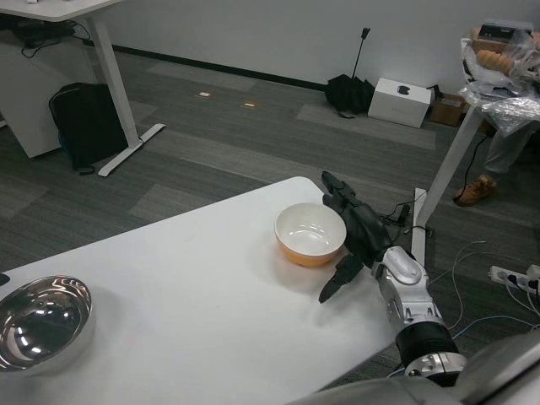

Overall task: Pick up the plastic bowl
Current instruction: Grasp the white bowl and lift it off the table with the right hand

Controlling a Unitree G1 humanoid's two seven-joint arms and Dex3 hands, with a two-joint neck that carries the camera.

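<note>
One plastic bowl (310,233) near table (211,312) edge, right robot hand (352,236) open alongside.

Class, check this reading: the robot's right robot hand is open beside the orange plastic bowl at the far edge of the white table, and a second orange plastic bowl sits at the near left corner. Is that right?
Not quite. The head view shows the near-left bowl is a shiny metal bowl, not orange plastic. The rest holds: the right robot hand is open beside the orange plastic bowl at the white table's far edge.
</note>
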